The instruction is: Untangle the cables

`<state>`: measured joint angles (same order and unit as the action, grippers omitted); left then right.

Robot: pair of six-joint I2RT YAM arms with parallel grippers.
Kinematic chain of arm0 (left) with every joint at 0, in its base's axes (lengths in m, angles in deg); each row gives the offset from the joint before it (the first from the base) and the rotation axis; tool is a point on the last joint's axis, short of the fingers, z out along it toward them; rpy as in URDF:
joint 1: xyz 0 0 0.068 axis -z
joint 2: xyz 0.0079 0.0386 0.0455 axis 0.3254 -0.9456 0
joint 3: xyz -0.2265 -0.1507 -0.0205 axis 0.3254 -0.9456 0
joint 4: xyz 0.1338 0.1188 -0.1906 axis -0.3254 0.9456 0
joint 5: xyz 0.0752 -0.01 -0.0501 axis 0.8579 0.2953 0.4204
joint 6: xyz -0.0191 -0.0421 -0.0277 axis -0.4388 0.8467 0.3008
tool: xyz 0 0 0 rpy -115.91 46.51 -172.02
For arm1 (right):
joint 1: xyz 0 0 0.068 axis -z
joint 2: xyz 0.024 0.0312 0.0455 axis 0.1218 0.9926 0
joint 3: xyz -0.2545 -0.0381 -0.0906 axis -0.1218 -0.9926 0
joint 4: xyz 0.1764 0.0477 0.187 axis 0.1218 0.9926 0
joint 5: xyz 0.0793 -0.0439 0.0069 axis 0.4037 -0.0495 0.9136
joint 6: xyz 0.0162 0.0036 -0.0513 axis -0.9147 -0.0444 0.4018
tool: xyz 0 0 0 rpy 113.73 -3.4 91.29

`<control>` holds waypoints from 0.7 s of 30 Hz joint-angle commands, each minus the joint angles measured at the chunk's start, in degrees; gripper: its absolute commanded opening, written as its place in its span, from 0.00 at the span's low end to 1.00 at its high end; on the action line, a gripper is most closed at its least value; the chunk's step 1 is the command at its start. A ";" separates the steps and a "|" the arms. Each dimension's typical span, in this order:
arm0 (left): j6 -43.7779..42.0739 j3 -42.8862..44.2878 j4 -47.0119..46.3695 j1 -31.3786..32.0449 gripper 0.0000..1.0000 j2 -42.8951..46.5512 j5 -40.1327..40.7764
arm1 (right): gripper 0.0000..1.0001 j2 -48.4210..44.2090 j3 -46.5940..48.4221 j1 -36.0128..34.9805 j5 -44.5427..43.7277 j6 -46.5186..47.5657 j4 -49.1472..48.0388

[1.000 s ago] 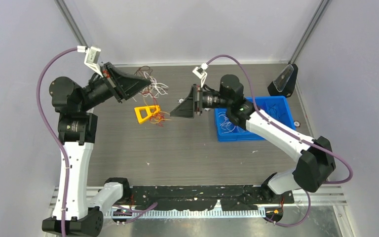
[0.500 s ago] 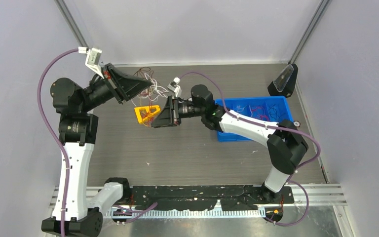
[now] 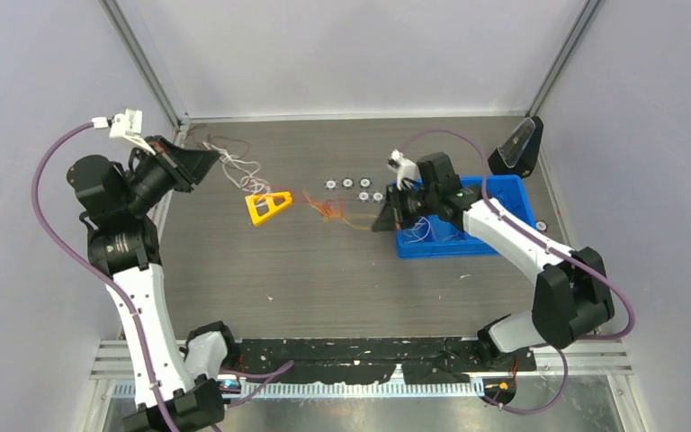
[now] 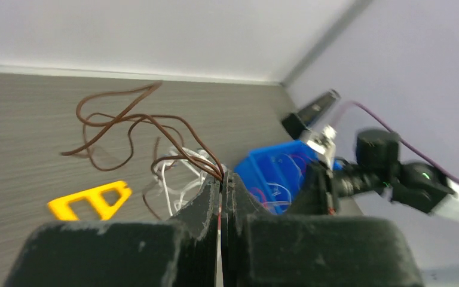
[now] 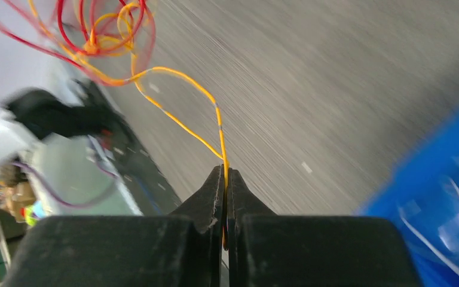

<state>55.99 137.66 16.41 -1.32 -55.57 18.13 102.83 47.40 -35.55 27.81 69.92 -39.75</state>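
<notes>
Cables [image 3: 328, 209] sit pinched: brown strands [image 4: 185, 127] in left hand [image 4: 221, 179], orange strand [image 5: 220, 137] in right hand [image 5: 225, 173].

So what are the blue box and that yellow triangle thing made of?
Blue box: probably moulded plastic, judging by its uniform saturated colour and thin, straight, smooth walls. Yellow triangle: likely plastic too, perhaps printed, with a flat, even, matte colour and cut-out openings.

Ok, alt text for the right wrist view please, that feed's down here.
The right pincer is shut on an orange cable that loops up to a red and orange tangle at top left. A blurred grey table lies behind, a blue bin at right.
</notes>
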 commanded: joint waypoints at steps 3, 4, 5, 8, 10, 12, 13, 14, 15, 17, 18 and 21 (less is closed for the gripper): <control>-18.80 1.64 15.33 -4.77 0.00 -5.82 14.38 | 0.05 -11.48 -4.84 9.54 -7.56 26.55 22.50; -19.75 -0.02 15.46 -5.48 0.00 -6.30 15.48 | 0.05 -14.34 -4.48 10.78 -7.83 28.70 23.61; -20.88 -1.94 15.49 -5.78 0.00 -6.73 17.03 | 0.05 -15.68 -3.47 13.52 -7.77 29.72 26.04; -25.43 -8.08 13.64 -5.96 0.00 -7.96 21.63 | 0.05 -20.37 0.73 19.70 -6.82 33.06 30.79; -27.69 -11.26 12.93 -6.09 0.00 -9.53 26.44 | 0.06 -22.00 5.15 23.09 -5.16 34.19 33.74; -29.65 -13.14 12.63 -6.49 0.00 -11.89 30.66 | 0.06 -22.63 10.33 26.65 -3.69 35.16 36.52; -30.34 -13.89 12.15 -6.74 0.00 -13.11 32.53 | 0.06 -22.64 14.14 28.48 -2.76 36.30 38.66; -31.08 -14.29 11.85 -7.18 0.00 -14.37 33.60 | 0.05 -22.49 15.95 31.92 -1.69 37.08 39.68; -31.69 -14.46 11.80 -7.63 0.00 -15.59 34.46 | 0.05 -22.17 19.88 33.80 -1.20 38.60 41.62; -33.18 -14.53 11.79 -8.09 0.00 -17.89 36.34 | 0.05 -20.70 26.17 40.16 1.47 40.57 44.13; -34.25 -14.69 11.49 -8.14 0.00 -18.63 37.36 | 0.05 -19.15 28.51 44.36 3.35 41.06 44.97; -36.30 -15.36 10.56 -8.25 0.00 -20.12 38.14 | 0.05 -14.08 39.95 51.59 6.71 41.67 47.23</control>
<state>25.26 122.47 29.81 -8.97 -75.00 51.64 83.90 75.97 8.32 28.31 107.78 2.50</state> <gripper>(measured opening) 0.009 0.066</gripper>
